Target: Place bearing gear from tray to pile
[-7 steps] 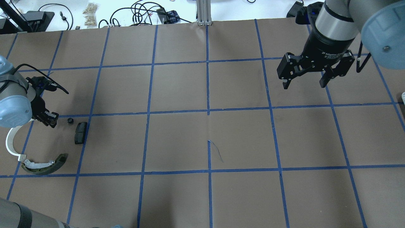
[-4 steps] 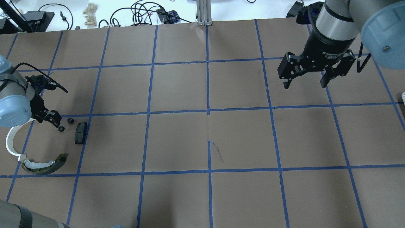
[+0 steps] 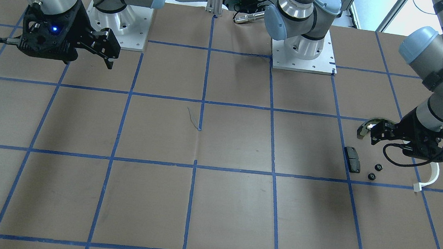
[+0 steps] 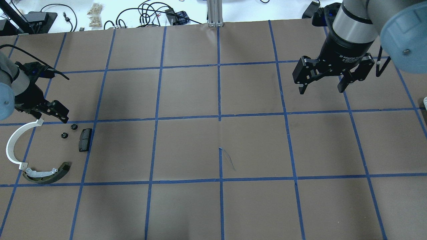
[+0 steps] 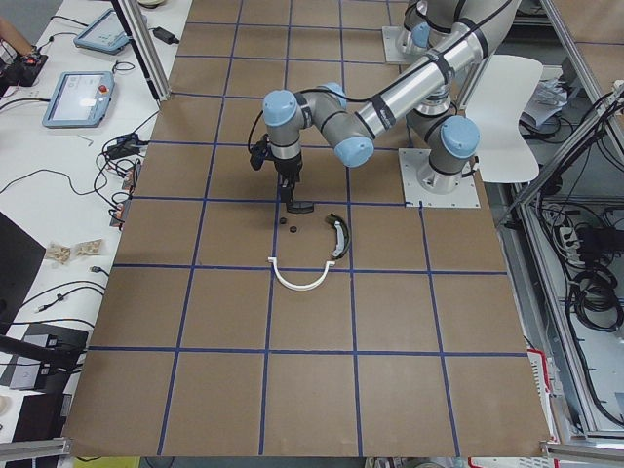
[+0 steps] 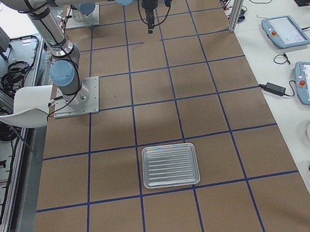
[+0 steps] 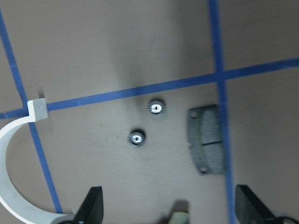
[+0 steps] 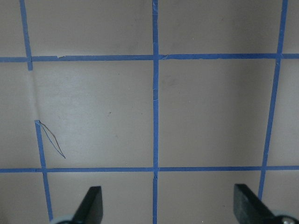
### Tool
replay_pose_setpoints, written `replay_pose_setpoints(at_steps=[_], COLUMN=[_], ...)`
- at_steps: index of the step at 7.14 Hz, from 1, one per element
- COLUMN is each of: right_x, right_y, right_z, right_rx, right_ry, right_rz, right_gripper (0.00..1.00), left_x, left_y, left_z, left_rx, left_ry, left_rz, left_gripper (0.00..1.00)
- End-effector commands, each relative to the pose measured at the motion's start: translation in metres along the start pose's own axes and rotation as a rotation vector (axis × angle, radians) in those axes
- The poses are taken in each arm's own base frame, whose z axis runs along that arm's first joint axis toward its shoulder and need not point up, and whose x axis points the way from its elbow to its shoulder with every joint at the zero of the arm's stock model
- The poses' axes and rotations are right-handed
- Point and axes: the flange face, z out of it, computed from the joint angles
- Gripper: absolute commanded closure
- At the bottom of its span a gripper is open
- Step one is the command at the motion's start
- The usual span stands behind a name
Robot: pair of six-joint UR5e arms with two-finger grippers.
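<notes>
Listing the bench at this moment.

**Writing:** white lettering on the black collar of the right gripper (image 4: 321,88) begins "2F Adaptive". The rest is too small to read. No other marking is legible.

**Left gripper** (image 7: 170,207): jaws spread wide with nothing between them, seen in the left wrist view. It hangs above the pile, clear of the parts.

**Right gripper:** jaws likewise parted and bare, held high over the far right of the table (image 4: 186,150).

**Bearing gears:**
- Two small black toothed wheels, the first gear (image 7: 155,108) and the second gear (image 7: 137,137).
- Both lie flat on the brown paper within the pile, apart from each other.
- They sit just beside the tape line, between the white half-ring strip (image 4: 11,146) and the black pad (image 4: 85,139), touching neither.

**Other pile pieces:** the olive-and-white shoe (image 4: 50,175) lies at the strip's near end.

**Tray** (image 6: 169,166): ribbed metal, at the table's opposite end, well apart from the pile.

**View notes:**
- Only the exterior right view takes in the whole tray.
- Only the left wrist view resolves the gear teeth and their pale centres.
- The front-facing view hides most of the shoe and the strip behind the left arm, while the overhead view shows both whole.
- The front-facing view alone shows a blue light on the right wrist housing.
- The right wrist view holds only paper, blue tape and a thin curved mark.
</notes>
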Motion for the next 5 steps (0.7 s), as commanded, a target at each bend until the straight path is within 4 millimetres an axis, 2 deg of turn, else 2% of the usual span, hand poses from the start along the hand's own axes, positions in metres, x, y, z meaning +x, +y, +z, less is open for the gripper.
replay_pose_setpoints(at_steps=[1,2,3,4,5], right_x=[0.000,-0.001,-0.001,0.000,-0.001], right_y=[0.000,0.000,0.000,0.000,0.000], right_z=[0.000,0.000,0.000,0.000,0.000], right_rx=[0.002,0.002,0.002,0.001,-0.001], right_ry=[0.000,-0.001,-0.001,0.000,-0.001], right_rz=[-0.001,-0.004,-0.005,-0.005,-0.006], right_gripper=[0.00,0.00,0.00,0.00,0.00], left_x=[0.095,0.156,0.218,0.265,0.284], left_y=[-0.007,0.000,0.012,0.022,0.024], left_z=[-0.114,-0.155,-0.175,-0.178,-0.179], left_rx=[-0.042,-0.010,0.032,0.051,0.077], left_ry=[0.020,0.002,-0.008,-0.017,-0.022], left_rz=[-0.111,-0.125,-0.133,-0.073,-0.062], left_gripper=[0.00,0.00,0.00,0.00,0.00])
